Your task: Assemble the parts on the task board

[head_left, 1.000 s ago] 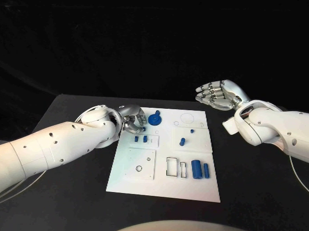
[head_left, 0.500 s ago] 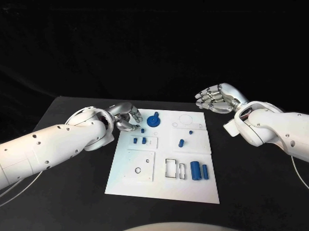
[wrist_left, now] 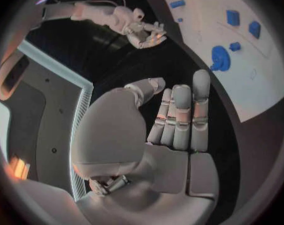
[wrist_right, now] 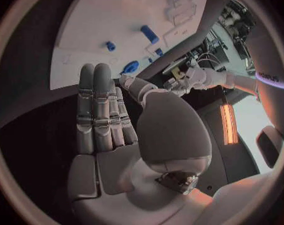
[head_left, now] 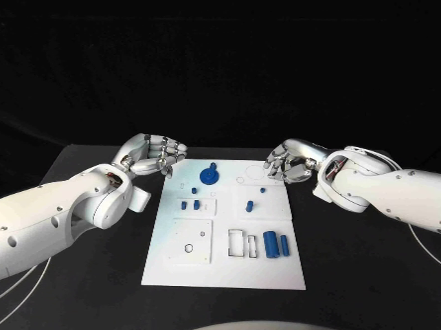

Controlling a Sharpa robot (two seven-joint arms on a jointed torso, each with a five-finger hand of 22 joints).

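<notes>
Left robot hand (head_left: pixel 153 155) now off task board (head_left: pixel 225 268)

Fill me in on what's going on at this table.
A two-armed robot is set to assemble small blue parts on a white task board. Neither hand holds anything: the left hand hovers off the board's far left corner, the right hand by its far right corner. A round blue part sits near the far edge, two blue cylinders nearer.

Your task board (head_left: pixel 225 258) lies mid-table, between both hands. The left hand (head_left: pixel 153 155) sits off its far left corner, the right hand (head_left: pixel 285 163) off its far right.
</notes>
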